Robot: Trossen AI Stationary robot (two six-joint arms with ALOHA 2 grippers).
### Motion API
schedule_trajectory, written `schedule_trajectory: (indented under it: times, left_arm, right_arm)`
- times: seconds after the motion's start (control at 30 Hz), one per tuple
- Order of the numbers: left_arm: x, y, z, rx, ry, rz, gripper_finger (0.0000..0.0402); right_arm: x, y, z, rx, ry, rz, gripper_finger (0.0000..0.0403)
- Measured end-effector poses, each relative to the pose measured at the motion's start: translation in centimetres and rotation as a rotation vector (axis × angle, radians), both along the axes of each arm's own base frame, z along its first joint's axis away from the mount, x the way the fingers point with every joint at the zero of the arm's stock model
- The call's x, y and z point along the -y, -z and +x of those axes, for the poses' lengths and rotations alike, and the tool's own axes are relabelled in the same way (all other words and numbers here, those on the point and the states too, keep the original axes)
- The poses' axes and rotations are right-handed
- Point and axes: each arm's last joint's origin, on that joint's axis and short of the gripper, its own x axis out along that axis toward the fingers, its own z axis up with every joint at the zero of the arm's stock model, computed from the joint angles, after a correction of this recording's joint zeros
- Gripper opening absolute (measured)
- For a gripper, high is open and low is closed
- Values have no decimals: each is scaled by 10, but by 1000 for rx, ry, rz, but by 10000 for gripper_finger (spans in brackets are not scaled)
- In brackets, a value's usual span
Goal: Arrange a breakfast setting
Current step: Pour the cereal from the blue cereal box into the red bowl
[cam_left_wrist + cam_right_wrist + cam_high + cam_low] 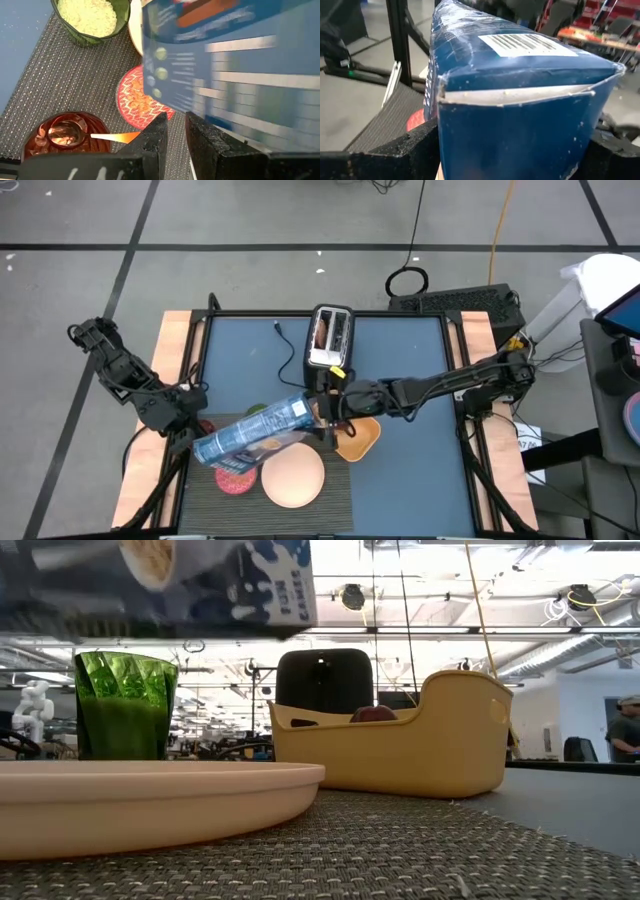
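Observation:
A blue cereal box [262, 428] hangs on its side over the dark ribbed placemat [330, 498], held by my right gripper. My left gripper [195, 438] is at its left end and my right gripper [325, 412] at its right end. Under it on the mat stand a green cup [90, 20] full of cereal, a pink-red bowl [137, 100] with cereal, and a round pale plate [292, 478]. A red glass [65, 135] holds the red-handled spoon [112, 136]. A toast slice [322, 332] sticks out of the toaster [332, 340]. My left gripper has its two fingers [157, 137] close together at the box's left end [200, 112]. They hold no part of the box. The box is clear of the mat. My right gripper pinches the box's two broad sides near its torn end [515, 95], one finger [415, 147] on each side, spread wide. The fingers come level from the table's right. The box lies lengthwise, lifted clear above the cup and plate [160, 580].
A tan tub [358, 438] with something red-brown in it [372, 713] stands just right of the mat, under my right arm. The toaster's black cord [290, 350] runs across the blue table. Bare blue table [410, 480] lies to the right.

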Motion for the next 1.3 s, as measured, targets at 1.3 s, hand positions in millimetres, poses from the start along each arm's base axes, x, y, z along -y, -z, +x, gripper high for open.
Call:
schedule_trajectory:
  times: [1.3]
  left_arm:
    - [0, 0, 0, 1, 0, 0, 72]
  right_arm:
    - [-2, 3, -2, -37, -1, 11, 313]
